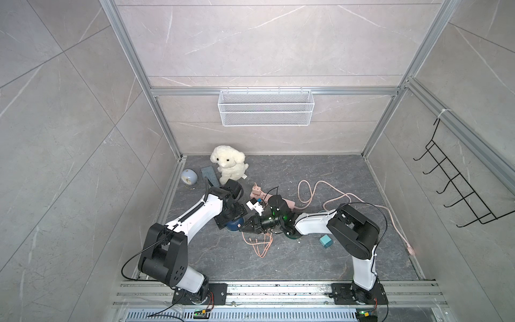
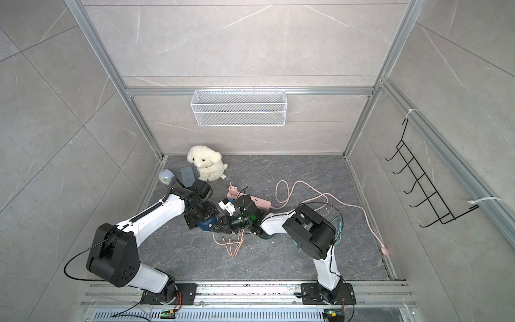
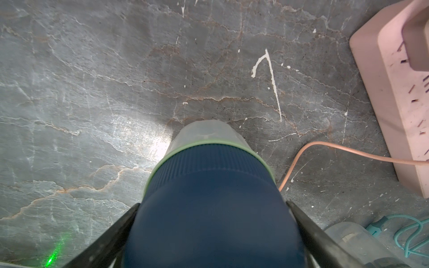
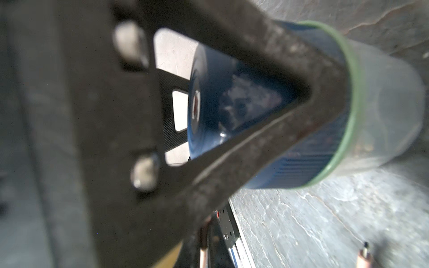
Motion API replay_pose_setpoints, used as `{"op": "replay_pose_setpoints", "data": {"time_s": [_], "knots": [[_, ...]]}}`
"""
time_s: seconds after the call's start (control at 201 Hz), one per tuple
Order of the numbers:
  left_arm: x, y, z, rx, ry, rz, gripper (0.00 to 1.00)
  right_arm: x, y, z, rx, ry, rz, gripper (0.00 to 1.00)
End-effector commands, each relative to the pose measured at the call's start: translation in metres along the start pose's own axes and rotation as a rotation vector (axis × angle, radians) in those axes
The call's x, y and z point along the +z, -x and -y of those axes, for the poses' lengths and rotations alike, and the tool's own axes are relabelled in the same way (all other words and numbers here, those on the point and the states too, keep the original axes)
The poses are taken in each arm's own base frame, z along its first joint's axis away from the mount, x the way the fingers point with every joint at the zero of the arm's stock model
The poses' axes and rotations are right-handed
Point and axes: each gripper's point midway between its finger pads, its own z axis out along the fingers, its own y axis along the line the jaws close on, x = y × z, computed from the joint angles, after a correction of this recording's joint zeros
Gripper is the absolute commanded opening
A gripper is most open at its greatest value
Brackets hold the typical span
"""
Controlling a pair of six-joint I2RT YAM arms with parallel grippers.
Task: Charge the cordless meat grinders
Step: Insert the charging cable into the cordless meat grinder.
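Stone floor (image 1: 306,264), tiled walls (image 1: 264,41), navy grinder (image 3: 209,204)

robot lab test cell: aluminium frame (image 1: 274,91), stone-look wall panels (image 1: 264,41), arm bases (image 1: 195,295) bolted to rail (image 1: 278,290).

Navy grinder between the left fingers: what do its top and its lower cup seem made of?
The navy grinder top looks like smooth satin plastic, finely ribbed near its rim. The lower cup is cloudy and translucent: probably plastic, possibly glass. The pale green ring between them is perhaps silicone.
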Motion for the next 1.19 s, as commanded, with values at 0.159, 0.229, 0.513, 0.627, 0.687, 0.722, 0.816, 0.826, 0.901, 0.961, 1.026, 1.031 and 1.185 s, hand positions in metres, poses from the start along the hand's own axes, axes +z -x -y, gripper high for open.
{"op": "replay_pose_setpoints", "data": {"time_s": [0.159, 0.229, 0.513, 0.627, 0.687, 0.722, 0.816, 0.826, 0.901, 0.961, 1.026, 1.031, 1.185], "knots": [[0.01, 0.001, 0.007, -0.027, 0.003, -0.02, 0.44, 0.004, 0.004, -0.015, -0.02, 0.02, 0.02, 0.0], [0.011, 0.0, 0.009, -0.028, -0.005, -0.023, 0.43, 0.004, 0.004, -0.015, -0.018, 0.018, 0.025, 0.0], [0.013, -0.003, 0.011, -0.001, -0.01, -0.029, 0.42, 0.002, 0.01, -0.015, -0.021, 0.011, 0.038, 0.0], [0.014, -0.005, 0.01, 0.009, -0.005, -0.034, 0.42, 0.002, 0.011, -0.015, -0.027, -0.003, 0.033, 0.0], [0.014, -0.005, 0.01, 0.015, -0.006, -0.032, 0.42, 0.002, 0.011, -0.014, -0.03, -0.009, 0.031, 0.0], [0.014, -0.005, 0.011, 0.018, -0.008, -0.029, 0.42, 0.001, 0.012, -0.015, -0.031, -0.01, 0.035, 0.0], [0.013, -0.006, 0.011, 0.024, -0.012, -0.027, 0.42, 0.0, 0.013, -0.012, -0.028, -0.014, 0.037, 0.0], [0.013, -0.006, 0.011, 0.025, -0.012, -0.027, 0.42, 0.0, 0.013, -0.012, -0.028, -0.014, 0.037, 0.0], [0.013, -0.007, 0.011, 0.031, -0.014, -0.027, 0.42, 0.0, 0.013, -0.008, -0.021, -0.022, 0.033, 0.0], [0.013, -0.007, 0.011, 0.035, -0.014, -0.028, 0.41, -0.001, 0.013, -0.006, -0.018, -0.026, 0.031, 0.0], [0.013, -0.007, 0.012, 0.041, -0.017, -0.025, 0.42, -0.002, 0.013, -0.005, -0.02, -0.036, 0.032, 0.0], [0.013, -0.007, 0.012, 0.041, -0.017, -0.025, 0.41, -0.002, 0.013, -0.005, -0.021, -0.036, 0.032, 0.0], [0.013, -0.008, 0.013, 0.054, -0.02, -0.028, 0.41, -0.002, 0.015, -0.005, -0.029, -0.044, 0.029, 0.0]]}}
